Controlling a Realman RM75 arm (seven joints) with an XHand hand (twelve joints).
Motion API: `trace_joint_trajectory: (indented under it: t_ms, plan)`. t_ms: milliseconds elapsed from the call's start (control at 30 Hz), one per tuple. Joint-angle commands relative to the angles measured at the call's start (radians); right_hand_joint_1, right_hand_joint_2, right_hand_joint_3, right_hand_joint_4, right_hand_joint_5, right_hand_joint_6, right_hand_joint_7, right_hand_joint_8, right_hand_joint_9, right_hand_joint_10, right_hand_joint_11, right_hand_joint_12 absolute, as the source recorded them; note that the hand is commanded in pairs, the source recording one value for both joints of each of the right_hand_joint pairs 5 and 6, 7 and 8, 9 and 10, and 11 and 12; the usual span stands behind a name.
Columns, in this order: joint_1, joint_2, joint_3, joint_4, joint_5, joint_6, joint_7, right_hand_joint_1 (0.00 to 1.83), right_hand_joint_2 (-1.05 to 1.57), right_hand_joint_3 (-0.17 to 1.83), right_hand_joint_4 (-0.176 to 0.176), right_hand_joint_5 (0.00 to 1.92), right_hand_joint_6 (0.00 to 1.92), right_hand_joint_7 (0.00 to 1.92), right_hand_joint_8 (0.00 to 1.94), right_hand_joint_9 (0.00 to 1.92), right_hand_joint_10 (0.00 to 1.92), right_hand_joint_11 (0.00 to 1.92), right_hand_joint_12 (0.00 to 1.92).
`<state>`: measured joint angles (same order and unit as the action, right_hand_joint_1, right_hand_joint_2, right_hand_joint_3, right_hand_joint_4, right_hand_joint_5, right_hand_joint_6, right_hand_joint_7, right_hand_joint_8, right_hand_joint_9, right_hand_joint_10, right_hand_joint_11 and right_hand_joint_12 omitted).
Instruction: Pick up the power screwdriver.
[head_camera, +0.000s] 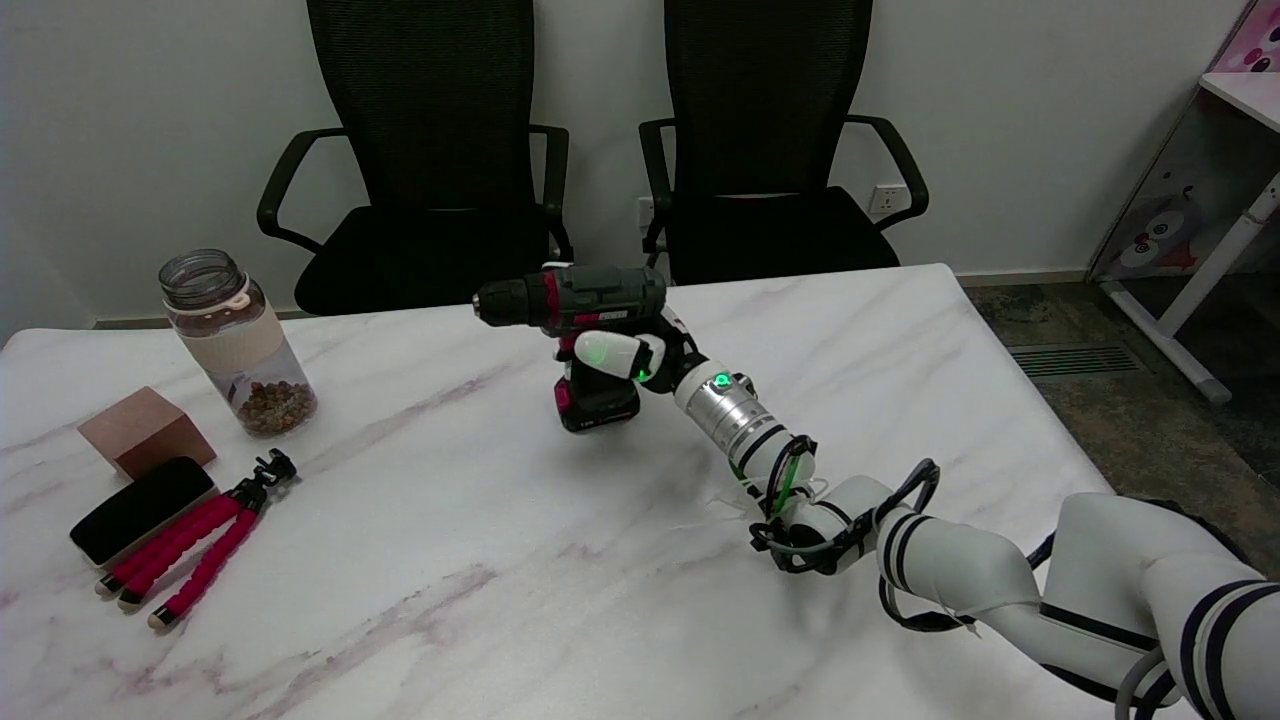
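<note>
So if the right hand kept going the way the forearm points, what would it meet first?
Probably nothing on the table. The right hand, gripping the power screwdriver, points up-left toward the left chair, beyond the table's far edge; depth is unclear.

The right hand (625, 358) grips the upright power screwdriver (585, 335), seemingly lifted off the table (500, 560).

Grey-red-black power screwdriver (575, 300), white purple-veined marble table (500, 560), red-legged tripod (200, 545), brown block (145, 432).

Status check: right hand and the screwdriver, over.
Right hand gripping power screwdriver at its handle. Tool upright, chuck pointing picture-left; cannot tell whether it is off the table. Nothing obstructing nearby.
</note>
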<state>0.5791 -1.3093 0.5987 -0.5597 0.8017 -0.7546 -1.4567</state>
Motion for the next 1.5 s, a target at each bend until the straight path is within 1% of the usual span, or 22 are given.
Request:
trace_joint_trajectory:
  t_ms: [33,200,233,300,333,367,400,467,500,533,567,667,767,833,900,1100,1200,1300,1333,1367,1433,1500]
  plan:
    - [0.024,-0.001,-0.005,0.019,-0.03,0.001,-0.005,1.11,-0.45,1.15,0.122,0.38,0.38,0.38,0.38,1.06,1.06,1.38,1.38]
    - [0.035,-0.002,-0.005,0.026,-0.03,0.003,-0.005,1.18,-0.27,1.18,0.106,0.4,0.4,0.4,0.4,1.11,1.11,1.41,1.41]
    - [0.036,-0.002,-0.004,0.026,-0.03,0.006,-0.005,1.19,-0.22,1.21,0.104,0.42,0.42,0.42,0.42,1.13,1.13,1.42,1.42]
    - [0.04,-0.002,-0.001,0.026,-0.03,0.012,-0.005,1.22,-0.06,1.16,0.105,0.55,0.55,0.55,0.55,1.16,1.16,1.42,1.42]
    - [0.043,-0.002,0.0,0.026,-0.03,0.016,-0.004,1.23,0.01,1.13,0.11,0.64,0.64,0.64,0.64,1.17,1.17,1.42,1.42]
    - [0.047,0.0,0.0,0.026,-0.028,0.02,-0.002,1.23,0.07,1.11,0.124,0.7,0.7,0.7,0.7,1.18,1.18,1.42,1.42]
    - [0.049,0.001,0.0,0.025,-0.025,0.023,0.0,1.22,0.15,1.08,0.171,0.79,0.79,0.79,0.79,1.2,1.2,1.43,1.43]
    - [0.052,0.004,0.001,0.02,-0.022,0.032,0.001,1.28,0.28,1.02,0.108,0.92,0.92,0.92,0.92,1.22,1.22,1.43,1.43]
    - [0.053,0.006,0.003,0.02,-0.022,0.032,0.002,1.29,0.38,1.0,0.01,1.08,1.08,1.08,1.08,1.24,1.24,1.44,1.44]
    - [0.054,0.007,0.006,0.02,-0.021,0.032,0.002,1.3,0.45,1.0,-0.011,1.18,1.18,1.18,1.18,1.26,1.26,1.45,1.45]
    - [0.055,0.009,0.009,0.02,-0.021,0.034,0.002,1.31,0.53,0.99,-0.013,1.28,1.28,1.28,1.28,1.29,1.29,1.46,1.46]
    - [0.059,0.012,0.01,0.017,-0.021,0.048,0.002,1.32,0.83,0.92,0.004,1.58,1.58,1.58,1.58,1.42,1.42,1.51,1.51]
    - [0.063,0.014,0.01,0.017,-0.021,0.056,0.002,1.3,1.08,0.83,0.027,1.81,1.81,1.81,1.81,1.59,1.59,1.55,1.55]
    - [0.066,0.016,0.01,0.017,-0.021,0.057,0.002,1.28,1.21,0.79,0.036,1.9,1.9,1.9,1.9,1.65,1.65,1.58,1.58]
    - [0.069,0.016,0.01,0.017,-0.021,0.057,0.002,1.24,1.34,0.73,0.042,1.92,1.92,1.92,1.92,1.69,1.69,1.61,1.61]
    - [0.087,0.02,0.01,0.01,-0.021,0.057,0.002,1.16,1.5,0.69,0.047,1.92,1.92,1.92,1.92,1.75,1.75,1.66,1.66]
    - [0.094,0.028,0.009,-0.003,-0.021,0.057,0.002,1.12,1.52,0.71,0.049,1.92,1.92,1.92,1.92,1.78,1.78,1.69,1.69]
    - [0.098,0.031,0.01,-0.015,-0.02,0.057,0.002,1.07,1.45,0.81,0.05,1.92,1.92,1.92,1.92,1.8,1.8,1.72,1.72]
    - [0.1,0.032,0.01,-0.016,-0.019,0.057,0.002,1.05,1.42,0.84,0.12,1.92,1.92,1.92,1.92,1.81,1.81,1.74,1.74]
    - [0.101,0.033,0.01,-0.017,-0.018,0.057,0.002,1.05,1.41,0.86,0.176,1.92,1.92,1.92,1.92,1.81,1.81,1.75,1.75]
    - [0.103,0.036,0.01,-0.024,-0.008,0.057,0.002,1.04,1.37,0.9,0.176,1.92,1.92,1.92,1.92,1.83,1.83,1.77,1.77]
    - [0.104,0.041,0.011,-0.028,-0.006,0.057,0.002,1.02,1.38,0.91,0.176,1.92,1.92,1.92,1.92,1.84,1.84,1.79,1.79]
